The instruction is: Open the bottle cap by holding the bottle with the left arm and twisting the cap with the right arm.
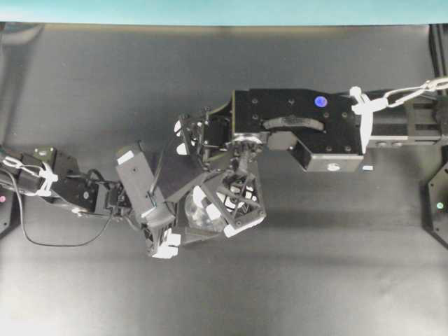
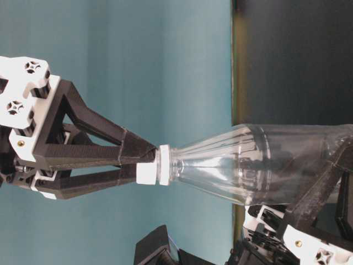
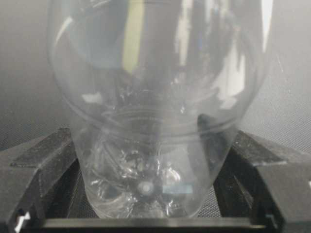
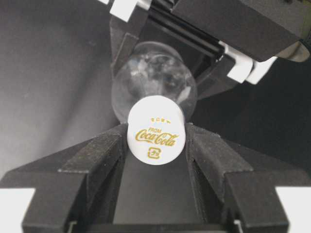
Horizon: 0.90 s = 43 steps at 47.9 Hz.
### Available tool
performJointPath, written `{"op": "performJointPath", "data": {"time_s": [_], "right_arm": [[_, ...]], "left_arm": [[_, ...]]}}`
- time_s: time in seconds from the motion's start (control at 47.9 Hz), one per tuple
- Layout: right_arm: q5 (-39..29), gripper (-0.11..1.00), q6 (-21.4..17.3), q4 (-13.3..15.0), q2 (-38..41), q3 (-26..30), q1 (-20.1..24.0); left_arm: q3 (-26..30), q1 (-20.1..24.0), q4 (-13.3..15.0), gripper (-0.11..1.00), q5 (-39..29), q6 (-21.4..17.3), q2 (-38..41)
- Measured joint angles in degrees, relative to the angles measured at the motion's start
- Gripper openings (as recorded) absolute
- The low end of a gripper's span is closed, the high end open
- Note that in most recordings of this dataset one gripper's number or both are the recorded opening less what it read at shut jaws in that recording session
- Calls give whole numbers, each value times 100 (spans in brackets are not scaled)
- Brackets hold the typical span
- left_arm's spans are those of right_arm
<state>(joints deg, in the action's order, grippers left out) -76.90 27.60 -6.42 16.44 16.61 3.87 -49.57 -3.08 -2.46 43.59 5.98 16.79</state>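
**Bottle held at both ends, cap pinched by the right claw**

Bottle (image 2: 242,165) stands upright on the dark table (image 1: 84,91), a clear ribbed plastic body with rounded shoulders narrowing to a thin neck. Around the lower body of the bottle, the left gripper (image 3: 146,194) is clamped: its two black fingers (image 3: 43,165) press against the clear wall on either side, with the moulded base showing between them. The left arm (image 1: 77,189) reaches in from the side of the bottle, draped with loose black cables and white ties.

On top of the bottle sits the bottle cap (image 4: 156,129), small, round and white. Its flat face carries gold print reading "FROM Coca-Cola", with a small square emblem beneath and a row of tiny marks above that is too small to read.

The right gripper (image 4: 156,145) comes down from above the bottle, and its lattice fingers (image 2: 110,146) are closed on the cap, touching its rim on both sides. The right arm (image 1: 308,126), wide and boxy, bears a small blue dot.
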Motion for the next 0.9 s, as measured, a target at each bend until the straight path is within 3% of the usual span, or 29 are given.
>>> {"op": "performJointPath", "data": {"time_s": [0.146,0.334,0.563,0.668,0.814,0.897], "right_arm": [[35,39,-97,0,-26,-53,0],[18,77,-343,26,26,-141,18],[9,79,-1081,264,-123,-158,88],[-26,79,-2074,272,-229,-105,88],[-272,79,-4315,272,-264,413,88],[-466,79,-5344,272,-202,729,88]], "left_arm": [[9,0,0,81,0,0,0],[9,18,0,81,0,9,0],[9,18,0,81,0,9,0],[0,18,0,81,0,18,0],[0,9,0,81,0,53,0],[0,9,0,81,9,105,0]]}}
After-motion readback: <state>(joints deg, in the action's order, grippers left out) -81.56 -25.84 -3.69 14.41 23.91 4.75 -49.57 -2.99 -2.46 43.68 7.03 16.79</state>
